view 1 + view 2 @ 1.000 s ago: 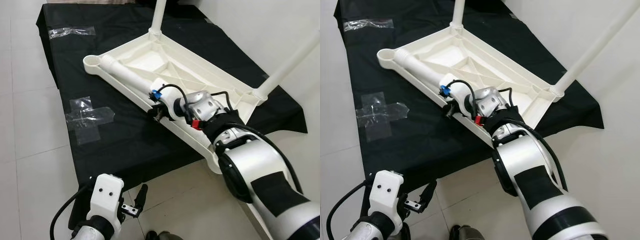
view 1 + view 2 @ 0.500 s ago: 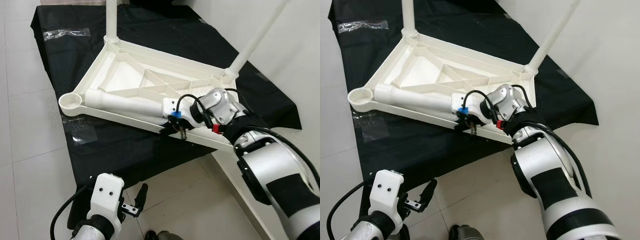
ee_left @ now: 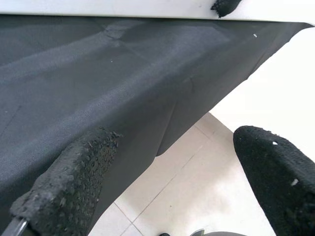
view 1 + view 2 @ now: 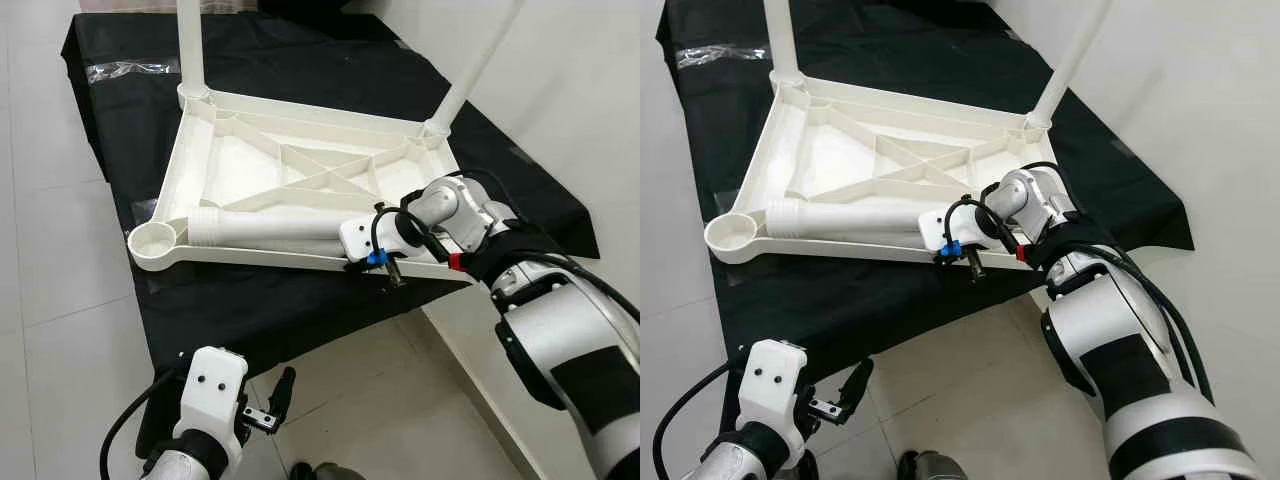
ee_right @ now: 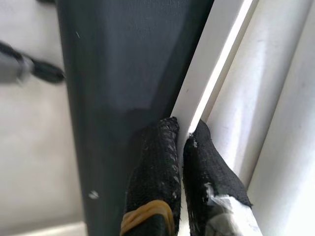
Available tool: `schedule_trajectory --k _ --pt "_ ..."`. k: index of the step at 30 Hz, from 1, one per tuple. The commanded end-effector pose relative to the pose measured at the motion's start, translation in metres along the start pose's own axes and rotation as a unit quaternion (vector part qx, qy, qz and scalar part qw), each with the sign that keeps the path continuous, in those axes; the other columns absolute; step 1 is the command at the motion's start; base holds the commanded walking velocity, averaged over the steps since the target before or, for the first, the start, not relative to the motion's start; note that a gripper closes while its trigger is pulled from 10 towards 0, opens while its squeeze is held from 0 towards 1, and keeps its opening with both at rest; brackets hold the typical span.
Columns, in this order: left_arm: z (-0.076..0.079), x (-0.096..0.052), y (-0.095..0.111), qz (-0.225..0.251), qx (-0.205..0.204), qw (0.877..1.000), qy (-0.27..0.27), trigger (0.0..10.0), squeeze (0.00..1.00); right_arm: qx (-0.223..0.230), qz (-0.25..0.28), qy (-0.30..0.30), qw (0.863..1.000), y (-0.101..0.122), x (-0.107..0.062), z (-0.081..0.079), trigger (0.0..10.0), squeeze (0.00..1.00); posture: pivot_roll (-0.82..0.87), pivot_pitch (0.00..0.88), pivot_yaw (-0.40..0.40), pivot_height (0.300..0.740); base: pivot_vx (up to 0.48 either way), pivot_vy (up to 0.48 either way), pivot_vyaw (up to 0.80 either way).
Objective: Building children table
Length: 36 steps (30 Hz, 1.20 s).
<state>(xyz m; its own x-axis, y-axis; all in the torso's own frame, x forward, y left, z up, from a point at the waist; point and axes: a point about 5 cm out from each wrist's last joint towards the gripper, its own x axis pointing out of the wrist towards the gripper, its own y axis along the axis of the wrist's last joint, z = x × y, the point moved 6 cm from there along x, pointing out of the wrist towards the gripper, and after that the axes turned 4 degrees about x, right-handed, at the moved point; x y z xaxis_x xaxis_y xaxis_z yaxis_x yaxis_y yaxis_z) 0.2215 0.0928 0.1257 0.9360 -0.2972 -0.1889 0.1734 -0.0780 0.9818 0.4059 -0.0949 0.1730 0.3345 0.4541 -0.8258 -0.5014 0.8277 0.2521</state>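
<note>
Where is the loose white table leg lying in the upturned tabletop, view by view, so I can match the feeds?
Left eye view: loose leg lies along the tabletop's near rim, pointing at the empty corner socket.
Right eye view: same leg, lower-left of centre, left of the right gripper.
Right wrist view: probably the rounded white surface beside the pinched rim.
Left wrist view: I cannot make it out.
Shared landmark: black cloth.
</note>
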Motion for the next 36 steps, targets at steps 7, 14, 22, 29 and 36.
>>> schedule_trajectory --k 7,14,22,29,36 --pt "0.004 -0.002 -0.005 -0.011 -0.005 1.0 -0.006 10.0 0.0 -0.151 -0.084 0.024 0.985 -0.011 0.014 -0.011 0.0 0.0 0.08 0.222 -0.231 0.74 0.0 0.0 0.0" --pt "0.004 -0.002 -0.006 -0.012 -0.006 1.0 -0.006 10.0 0.0 -0.235 -0.132 -0.014 0.963 -0.019 0.008 0.003 0.0 0.0 0.08 0.218 -0.231 0.74 0.0 0.0 0.0" --pt "0.004 -0.002 -0.007 -0.013 -0.007 1.0 -0.008 10.0 0.0 -0.24 -0.103 -0.016 0.965 -0.016 0.009 -0.003 0.0 0.0 0.08 0.208 -0.229 0.74 0.0 0.0 0.0" --pt "0.005 -0.003 -0.008 -0.014 -0.007 1.0 -0.009 10.0 0.0 -0.219 -0.019 -0.007 0.975 0.004 0.017 -0.015 0.0 0.0 0.09 0.193 -0.226 0.74 0.0 0.0 0.0" --pt "0.005 -0.002 -0.008 -0.015 -0.006 1.0 -0.009 10.0 0.0 -0.14 0.01 -0.017 0.99 0.009 0.014 -0.009 0.0 0.0 0.09 0.2 -0.229 0.74 0.0 0.0 0.0"
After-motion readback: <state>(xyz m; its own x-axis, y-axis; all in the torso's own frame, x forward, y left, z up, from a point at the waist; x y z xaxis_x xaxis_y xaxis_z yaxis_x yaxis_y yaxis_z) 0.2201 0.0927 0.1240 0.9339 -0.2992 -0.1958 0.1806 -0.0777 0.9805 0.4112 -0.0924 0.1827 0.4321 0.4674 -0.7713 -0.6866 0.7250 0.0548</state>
